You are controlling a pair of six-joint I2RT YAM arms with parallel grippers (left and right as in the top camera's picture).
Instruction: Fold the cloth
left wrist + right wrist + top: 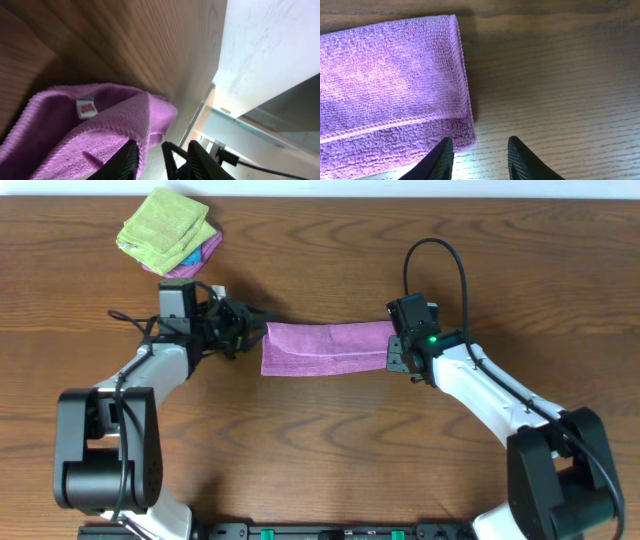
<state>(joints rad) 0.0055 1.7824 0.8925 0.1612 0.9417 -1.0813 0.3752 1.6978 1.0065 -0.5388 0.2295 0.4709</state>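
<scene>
Lilac terry cloth (325, 348) folded into a strip, flat on wooden desk (320, 450). At one end left hand (148, 146), at the other right hand (480, 141); both partly open, gripping nothing.

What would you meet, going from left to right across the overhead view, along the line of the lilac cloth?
left gripper → the cloth → right gripper

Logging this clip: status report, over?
Right claw open, right end of cloth. Left claw at left end, grip unclear. Cloth folded into a strip. Spare cloths stacked far left, clear of it.
</scene>
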